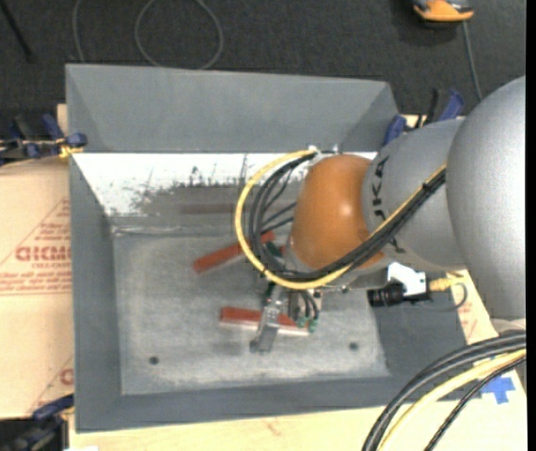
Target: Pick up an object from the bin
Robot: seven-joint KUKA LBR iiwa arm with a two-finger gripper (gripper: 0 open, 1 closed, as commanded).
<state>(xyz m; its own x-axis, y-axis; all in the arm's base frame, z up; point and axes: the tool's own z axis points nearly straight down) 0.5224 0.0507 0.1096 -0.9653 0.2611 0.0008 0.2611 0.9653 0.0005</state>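
Site is a robotics laboratory. Industrial arm with exposed cabling stands over a grey metal bin; loose leads trail across dark floor.

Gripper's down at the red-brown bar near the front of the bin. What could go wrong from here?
1. The red-brown bar lies flat on the bin floor, so the gripper may scrape the floor or get too little hold, and the bar could slip on lifting.
2. A second reddish bar lies just behind, close to the cables; the wrist might nudge it.
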